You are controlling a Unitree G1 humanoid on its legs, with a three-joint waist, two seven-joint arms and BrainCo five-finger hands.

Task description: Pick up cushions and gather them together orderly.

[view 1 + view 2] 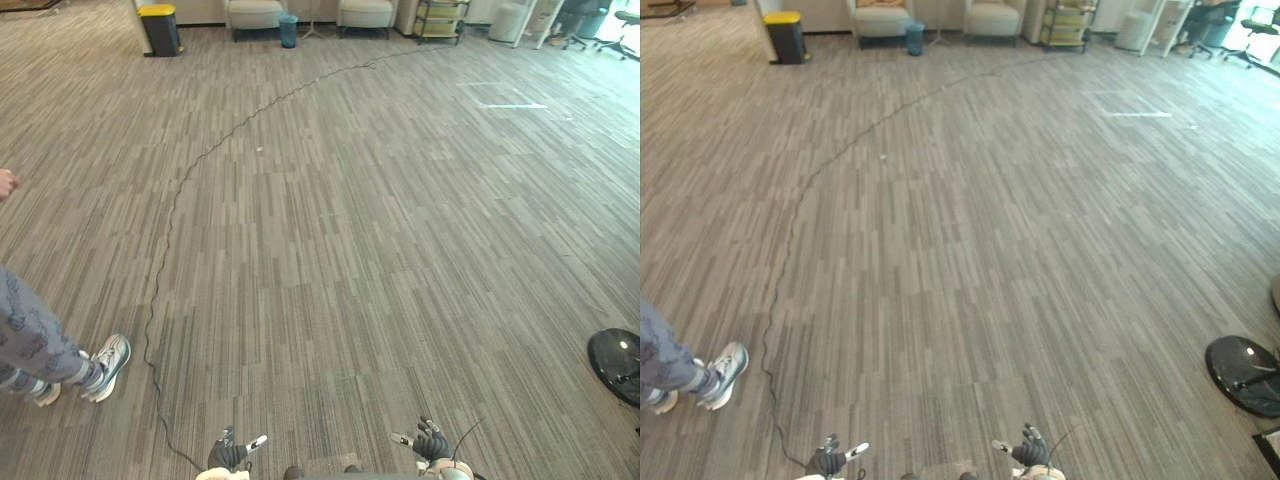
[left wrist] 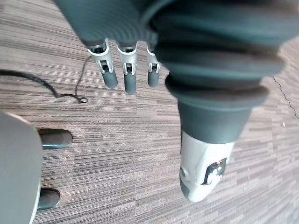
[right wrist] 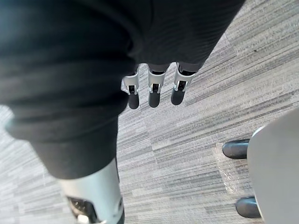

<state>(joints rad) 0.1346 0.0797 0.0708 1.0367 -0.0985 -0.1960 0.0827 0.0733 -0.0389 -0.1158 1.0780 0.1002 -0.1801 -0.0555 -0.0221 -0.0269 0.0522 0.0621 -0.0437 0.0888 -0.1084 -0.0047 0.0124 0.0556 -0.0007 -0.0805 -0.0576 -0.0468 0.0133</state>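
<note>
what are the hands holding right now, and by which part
Nothing is held. The left hand and the right hand both hang with straight fingers over the carpet, touching nothing.

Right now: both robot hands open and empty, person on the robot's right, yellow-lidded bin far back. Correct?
No: the person is on the robot's left, per the left eye view. The left robot hand and right robot hand are open and empty; yellow-lidded bin is far back.
</note>
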